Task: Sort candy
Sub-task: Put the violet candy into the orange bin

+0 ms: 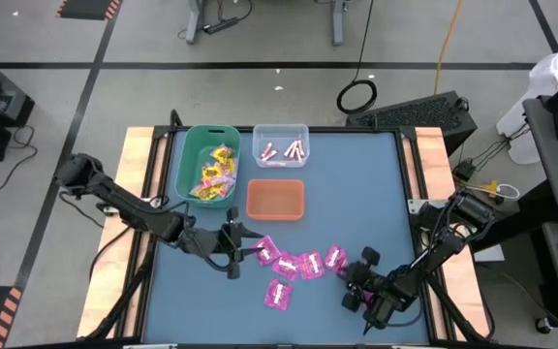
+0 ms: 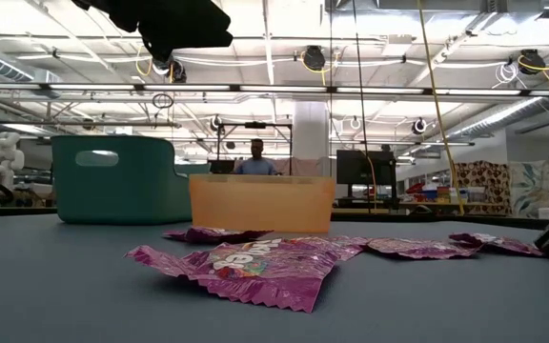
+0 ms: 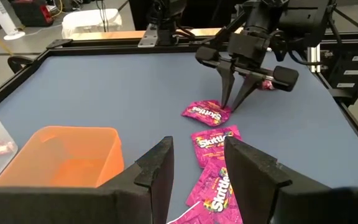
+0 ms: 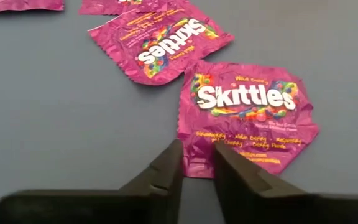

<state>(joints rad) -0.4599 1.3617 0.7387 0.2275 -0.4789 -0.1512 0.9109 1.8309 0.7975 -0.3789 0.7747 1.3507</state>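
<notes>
Several magenta candy packets lie flat on the blue table between my two grippers. My right gripper is down at the packet at the right end of the row, its fingers closed in on that packet's edge. My left gripper hovers open above the left end of the packet row, holding nothing. Yellow packets fill the green bin. Pale pink sticks lie in the clear bin. My right gripper pinches the magenta packet by the edge below its printing, between its two fingertips. The fingers slant down onto it from the table's right and near side. The packet lies flat on the table.
An orange bin stands just beyond the packets, in front of the green and clear bins. One packet lies apart, nearer the front edge. The blue surface to the left of the packets and at the far right is bare. A person shows far off in the room.
</notes>
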